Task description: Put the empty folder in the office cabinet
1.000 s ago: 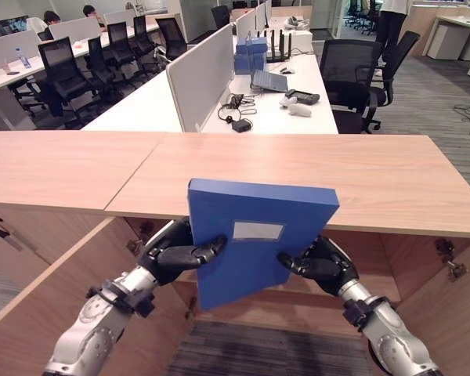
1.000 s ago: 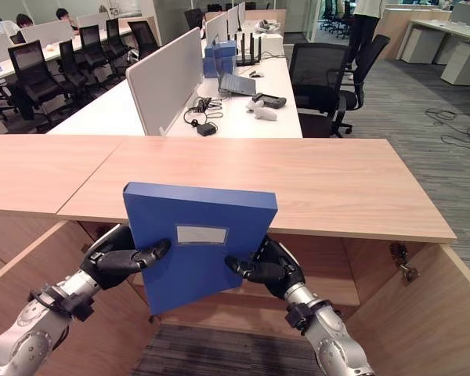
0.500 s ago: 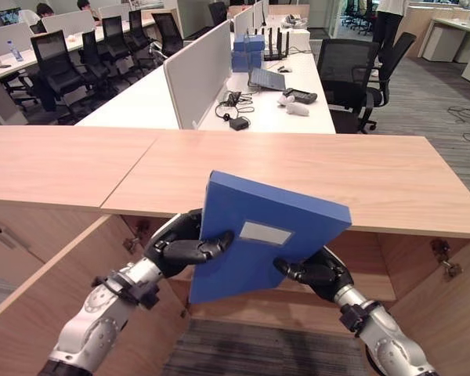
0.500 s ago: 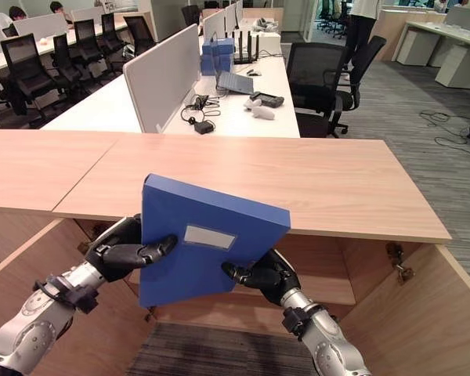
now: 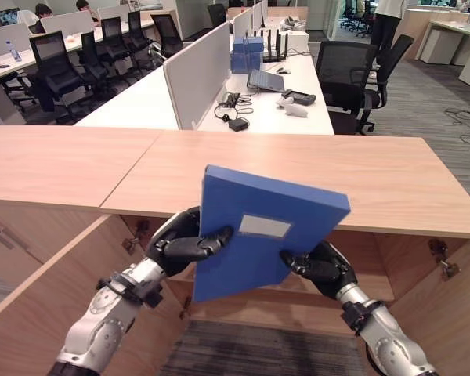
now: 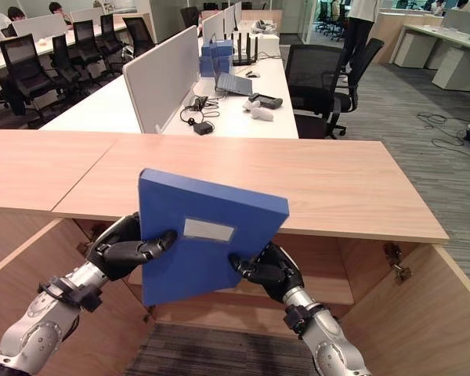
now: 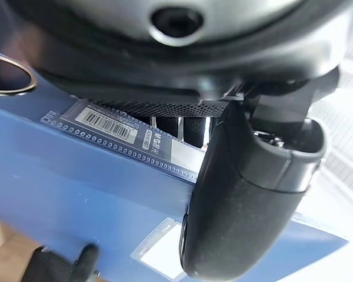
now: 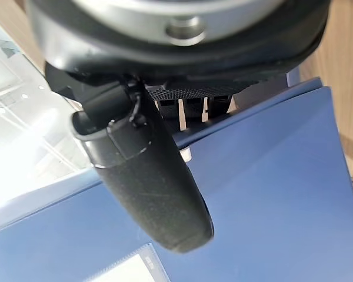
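We hold the flat blue box folder with a pale label (image 5: 262,235) up between our two hands, in front of the cabinet's open mouth and tilted, its top corner leaning right. Our left hand (image 5: 180,243) clamps its left edge, thumb curled over the front face; our right hand (image 5: 317,262) is still open around the lower right edge, starting to close. Behind the folder we see the light wooden cabinet top (image 5: 392,176), with its wooden doors (image 5: 39,298) swung open below. Beyond stand white desks (image 5: 274,106) and black office chairs (image 5: 345,74).
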